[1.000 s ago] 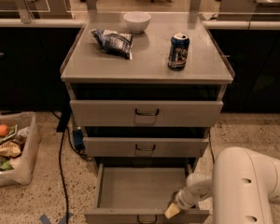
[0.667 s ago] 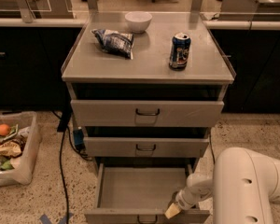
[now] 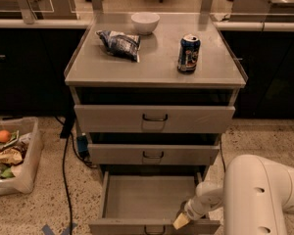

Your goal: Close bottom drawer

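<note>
The bottom drawer (image 3: pixel 152 197) of the grey metal cabinet is pulled far out, its flat tray showing bare. Its front panel with a dark loop handle (image 3: pixel 154 229) lies at the lower edge of the view. My gripper (image 3: pixel 182 220) is at the drawer's front right corner, its tan tip touching the top edge of the front panel. My white arm (image 3: pixel 255 195) reaches in from the lower right. The mid-sized drawer (image 3: pixel 153 154) and the tall top drawer (image 3: pixel 154 118) above stand slightly out.
On the cabinet top (image 3: pixel 157 62) are a white bowl (image 3: pixel 145 22), a chip bag (image 3: pixel 119 44) and a blue can (image 3: pixel 188 53). A clear bin (image 3: pixel 12 153) with scraps sits on the floor at left. A black cable (image 3: pixel 64 175) runs beside the cabinet.
</note>
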`<move>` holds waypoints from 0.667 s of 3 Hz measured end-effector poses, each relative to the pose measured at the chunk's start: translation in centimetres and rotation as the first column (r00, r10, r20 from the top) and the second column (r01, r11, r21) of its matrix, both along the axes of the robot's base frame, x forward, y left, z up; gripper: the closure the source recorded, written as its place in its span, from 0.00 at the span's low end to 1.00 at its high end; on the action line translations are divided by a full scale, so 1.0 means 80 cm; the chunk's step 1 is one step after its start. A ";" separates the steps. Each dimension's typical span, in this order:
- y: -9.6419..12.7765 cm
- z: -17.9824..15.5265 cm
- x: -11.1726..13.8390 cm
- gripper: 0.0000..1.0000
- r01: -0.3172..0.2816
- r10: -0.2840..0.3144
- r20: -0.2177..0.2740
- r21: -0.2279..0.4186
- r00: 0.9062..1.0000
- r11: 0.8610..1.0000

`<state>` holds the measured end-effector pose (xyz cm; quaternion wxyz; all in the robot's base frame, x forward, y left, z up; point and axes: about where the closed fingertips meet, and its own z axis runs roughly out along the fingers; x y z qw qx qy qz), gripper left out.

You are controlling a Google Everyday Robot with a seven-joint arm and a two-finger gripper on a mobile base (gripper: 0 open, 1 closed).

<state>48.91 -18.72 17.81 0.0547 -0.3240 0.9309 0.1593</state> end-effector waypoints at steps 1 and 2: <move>0.000 0.000 0.000 0.34 0.000 0.000 0.000 0.000 1.000 1.000; 0.000 0.000 0.000 0.11 0.000 0.000 0.000 0.000 1.000 1.000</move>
